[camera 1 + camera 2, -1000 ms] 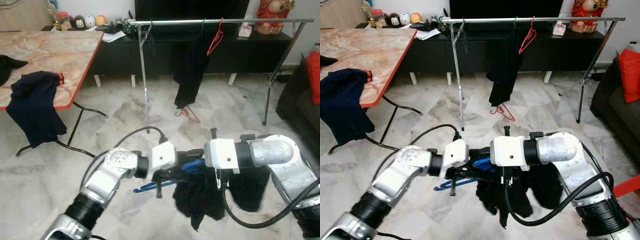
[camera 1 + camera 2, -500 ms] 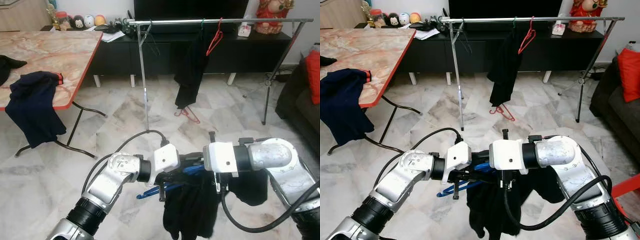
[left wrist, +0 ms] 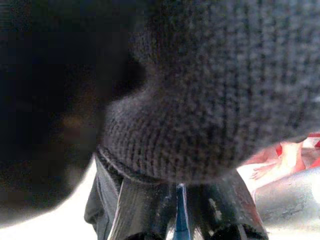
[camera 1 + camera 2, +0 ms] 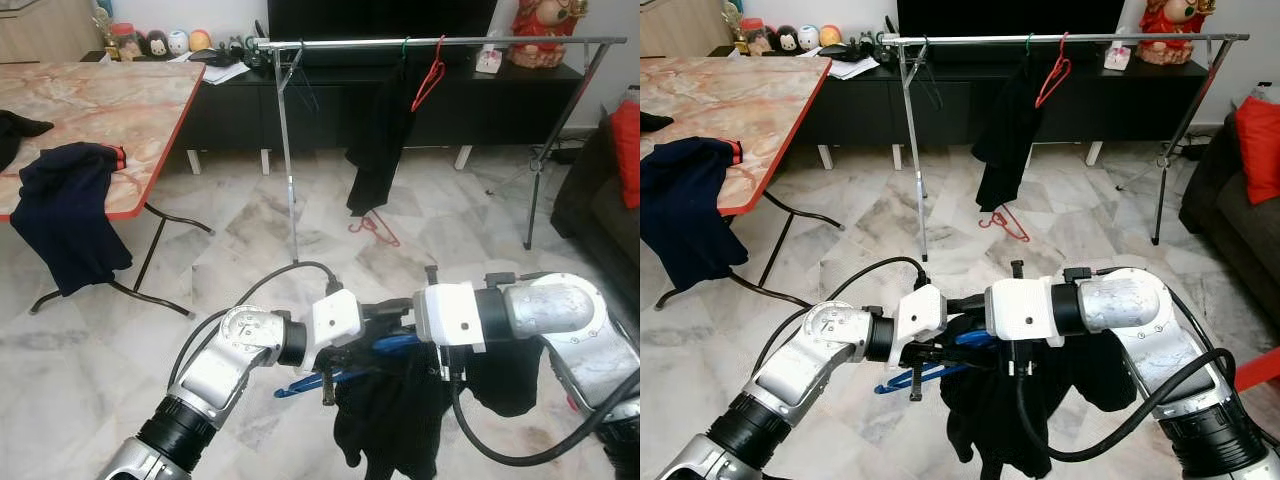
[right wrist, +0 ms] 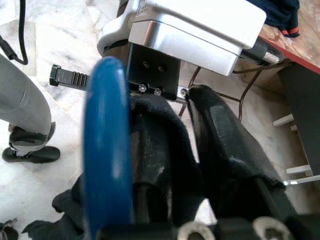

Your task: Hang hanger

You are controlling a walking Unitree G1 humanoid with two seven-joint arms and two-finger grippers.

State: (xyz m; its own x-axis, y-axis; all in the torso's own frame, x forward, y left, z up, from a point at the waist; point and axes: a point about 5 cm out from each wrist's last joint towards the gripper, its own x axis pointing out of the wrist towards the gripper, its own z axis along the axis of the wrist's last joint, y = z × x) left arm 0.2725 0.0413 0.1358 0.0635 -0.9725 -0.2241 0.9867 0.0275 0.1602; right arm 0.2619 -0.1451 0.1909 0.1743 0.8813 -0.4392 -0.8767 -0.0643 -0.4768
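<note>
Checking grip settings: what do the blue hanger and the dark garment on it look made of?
Hanger: probably plastic, smooth and glossy with a soft highlight. Garment: knit fabric, matte, with visible ribbed stitches; it hangs limp.

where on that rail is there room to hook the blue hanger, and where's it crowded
The rail is bare from the red hanger to its right end above the sloping leg. A shorter bare stretch runs from the left post to the hung black garment. It is crowded where that garment and the red hanger hang side by side.
</note>
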